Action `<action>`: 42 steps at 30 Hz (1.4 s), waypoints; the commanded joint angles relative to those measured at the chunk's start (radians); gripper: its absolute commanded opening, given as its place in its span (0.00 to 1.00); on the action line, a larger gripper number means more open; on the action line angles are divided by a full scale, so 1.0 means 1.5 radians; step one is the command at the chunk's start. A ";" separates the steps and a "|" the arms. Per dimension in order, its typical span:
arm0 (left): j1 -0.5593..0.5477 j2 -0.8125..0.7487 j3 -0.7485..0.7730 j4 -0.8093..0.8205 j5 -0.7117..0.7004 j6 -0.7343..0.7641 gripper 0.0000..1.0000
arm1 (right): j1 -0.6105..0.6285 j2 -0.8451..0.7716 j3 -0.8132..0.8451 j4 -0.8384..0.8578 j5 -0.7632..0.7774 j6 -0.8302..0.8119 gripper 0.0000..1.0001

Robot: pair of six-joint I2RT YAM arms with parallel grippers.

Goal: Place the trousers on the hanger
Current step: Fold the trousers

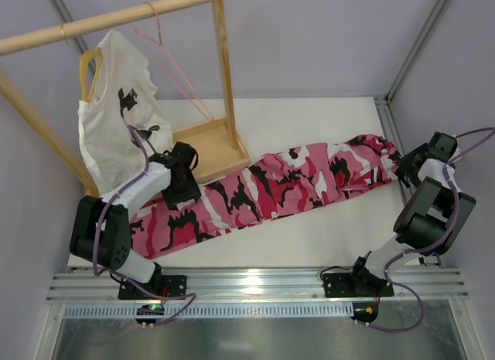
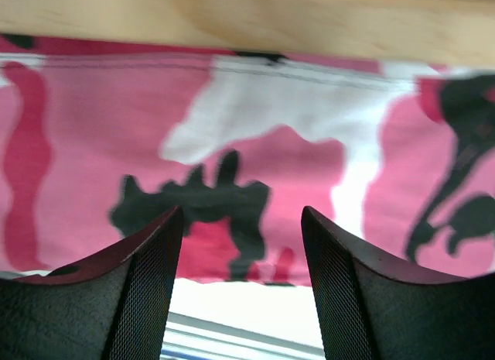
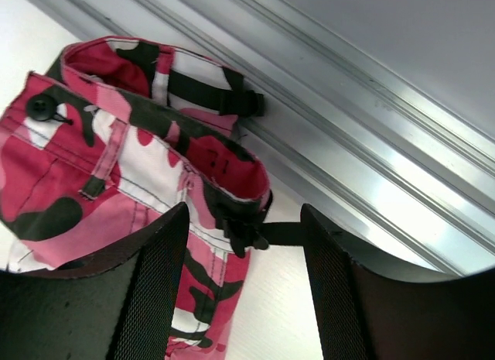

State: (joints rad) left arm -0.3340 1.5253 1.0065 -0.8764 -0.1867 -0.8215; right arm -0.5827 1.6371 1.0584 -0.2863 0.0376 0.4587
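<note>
The camouflage trousers (image 1: pixel 271 190) lie flat across the table, legs at the lower left and waistband at the upper right. The pale-pink wire hanger (image 1: pixel 176 70) hangs by its hook from the wooden rail, away from both grippers. My left gripper (image 1: pixel 184 174) hovers over the leg part beside the rack's base. In the left wrist view it (image 2: pixel 241 213) is open, with cloth (image 2: pixel 255 128) beyond the tips and nothing between them. My right gripper (image 1: pixel 408 160) is at the waistband. It (image 3: pixel 244 209) stands open, with the waistband's (image 3: pixel 100 159) black buckle strap (image 3: pixel 274 234) lying between the fingers.
The wooden rack's rail (image 1: pixel 108 19) crosses the upper left, and its base (image 1: pixel 209 147) rests on the table against the trousers. A white T-shirt (image 1: pixel 108 135) hangs on a yellow hanger (image 1: pixel 87 66). An aluminium frame rail (image 3: pixel 371 143) runs close behind the waistband.
</note>
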 commanded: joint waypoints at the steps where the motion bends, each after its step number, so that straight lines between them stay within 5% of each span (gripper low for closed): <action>1: -0.026 -0.018 -0.004 0.044 0.074 0.010 0.64 | 0.001 0.011 0.027 0.055 -0.063 -0.011 0.63; 14: -0.044 0.096 -0.071 0.082 0.062 -0.005 0.63 | 0.004 0.069 0.108 0.089 -0.116 -0.096 0.61; 21: -0.044 0.134 -0.080 0.086 0.057 -0.003 0.63 | 0.004 0.204 0.326 -0.023 -0.218 -0.195 0.57; 28: -0.044 0.125 -0.092 0.079 0.063 0.011 0.63 | 0.002 0.250 0.344 -0.065 -0.293 -0.277 0.54; 42: -0.045 0.116 -0.098 0.072 0.056 0.013 0.63 | 0.005 0.292 0.381 -0.226 -0.255 -0.316 0.53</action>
State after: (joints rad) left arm -0.4019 1.6444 0.9375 -0.7818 -0.0597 -0.8246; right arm -0.5755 2.1098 1.5810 -0.5350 -0.3729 0.0082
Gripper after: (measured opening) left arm 0.627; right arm 0.526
